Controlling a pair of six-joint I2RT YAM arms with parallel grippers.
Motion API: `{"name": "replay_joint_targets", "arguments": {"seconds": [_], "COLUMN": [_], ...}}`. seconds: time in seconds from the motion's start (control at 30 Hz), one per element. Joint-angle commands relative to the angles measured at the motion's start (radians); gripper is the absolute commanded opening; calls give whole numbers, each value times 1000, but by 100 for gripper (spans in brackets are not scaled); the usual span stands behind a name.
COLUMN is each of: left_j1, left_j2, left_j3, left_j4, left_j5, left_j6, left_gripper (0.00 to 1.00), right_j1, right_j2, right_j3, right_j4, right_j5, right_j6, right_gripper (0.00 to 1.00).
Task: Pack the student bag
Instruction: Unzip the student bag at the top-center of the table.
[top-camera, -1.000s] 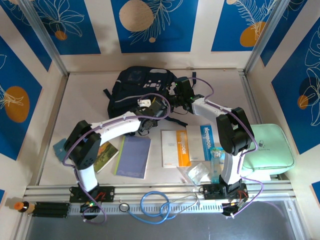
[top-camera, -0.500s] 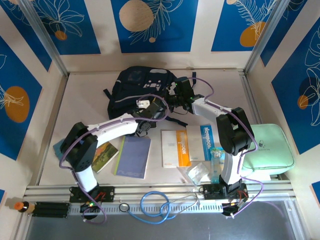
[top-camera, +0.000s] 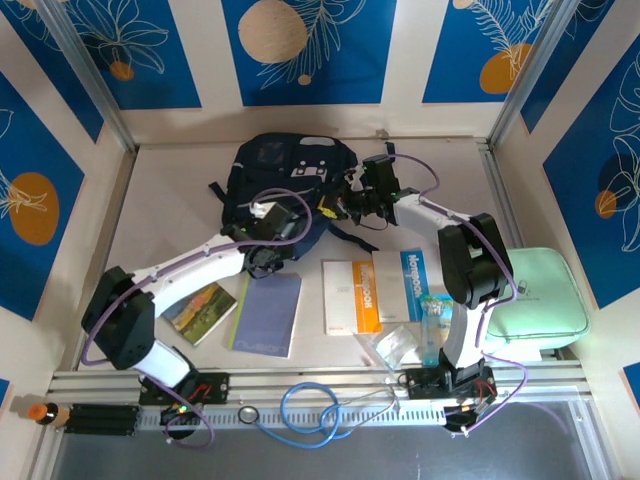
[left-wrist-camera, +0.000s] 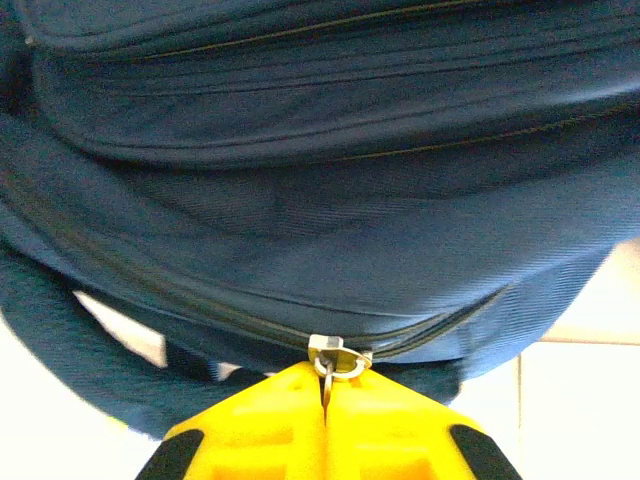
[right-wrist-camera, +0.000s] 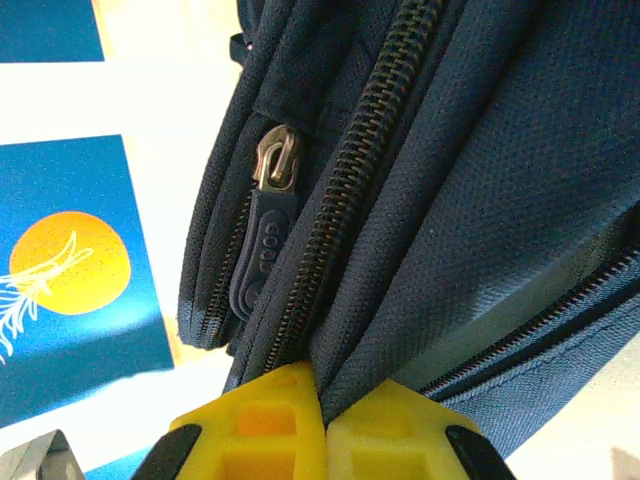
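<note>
Student bag lies far centre on table. Left gripper pinched on its zipper pull at the near edge; right gripper pinched on bag fabric at its right side.

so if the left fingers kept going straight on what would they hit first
The bag: the left fingers are shut on its zip pull, with navy fabric right ahead.

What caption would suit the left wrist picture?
Yellow left hand pinching the zipper pull of the navy student bag.
</note>
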Motion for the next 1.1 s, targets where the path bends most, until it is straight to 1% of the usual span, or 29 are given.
{"name": "replay_joint_targets", "arguments": {"seconds": [0.0,0.13,0.2,0.27,0.37,0.47,0.57,0.63,0.73,0.77,0.8,0.83,0.9,1.07], "left_j1": [64,130,154,163,162,159,149,139,119,112,104,93,72,32], "left_j2": [-45,-61,-68,-64,-48,-18,27,59,112,132,153,175,219,319], "left_j3": [-38,-77,-85,-72,-29,20,91,130,184,198,215,229,254,329], "left_j4": [-38,-9,22,52,60,75,75,99,142,154,167,183,210,226], "left_j5": [80,137,188,252,321,410,455,501,549,560,572,580,597,633], "left_j6": [39,66,106,187,271,328,354,353,338,330,319,308,286,256], "left_gripper": [0,0,0,0,0,0,0,0,0,0,0,0,0,0], "right_j1": [-48,-83,-95,-98,-97,-107,-132,-144,-153,-153,-152,-149,-148,-135], "right_j2": [-51,-57,-57,-55,-53,-71,-90,-118,-189,-216,-245,-271,-308,-352], "right_j3": [-9,-14,-17,-26,-33,-43,-35,-36,-66,-84,-108,-128,-160,-249], "right_j4": [-23,-39,-30,-9,-5,-36,-120,-175,-240,-250,-255,-265,-283,-307], "right_j5": [22,33,33,33,46,103,151,192,285,323,355,374,377,344], "right_j6": [-97,-156,-188,-214,-219,-209,-185,-177,-171,-164,-160,-154,-121,32], "right_gripper": [0,0,0,1,2,6,21,39,58,70,80,85,89,89]}}
